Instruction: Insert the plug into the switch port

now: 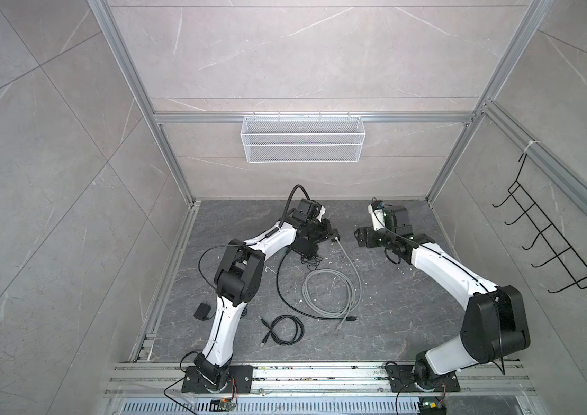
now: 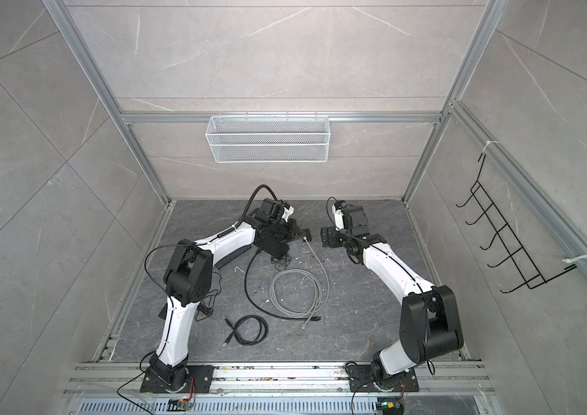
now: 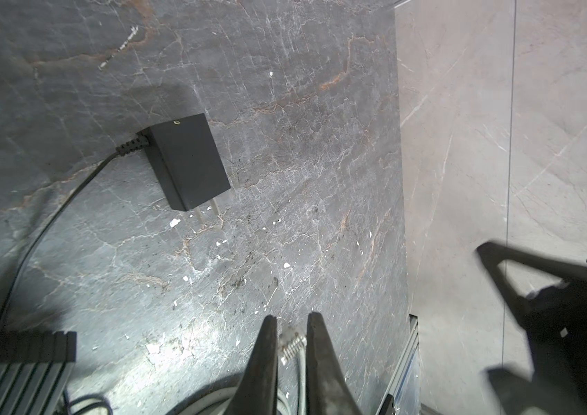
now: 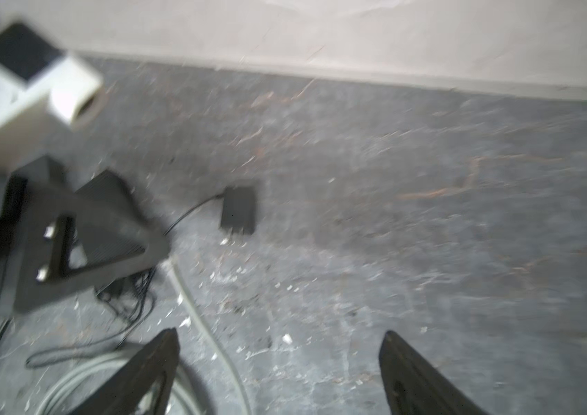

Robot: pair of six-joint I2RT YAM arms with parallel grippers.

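Slack is the nearest hazard: toward the front of the bench the grey cable lies in a loose coil. A single run climbs from it to the left pincer, which is clamped on the plug in mid-bench, between the two arms. If the arm swings, that run can pull taut or twist and turn the plug in the grip. Contacts show between the fingers with little of the plug standing proud of them, so the fingertips may well meet the housing before the plug seats. Which way the latch faces cannot be told. Partly under the left wrist lies the switch, its ports hidden in both top views, with thin black wires tangled beside it that could snag a finger. It looks light and unfixed, so a push could slide it away instead of seating the plug. Farther over, the right pincer gapes wide, holding and bracing nothing, and it hangs near enough to the left one to be struck.
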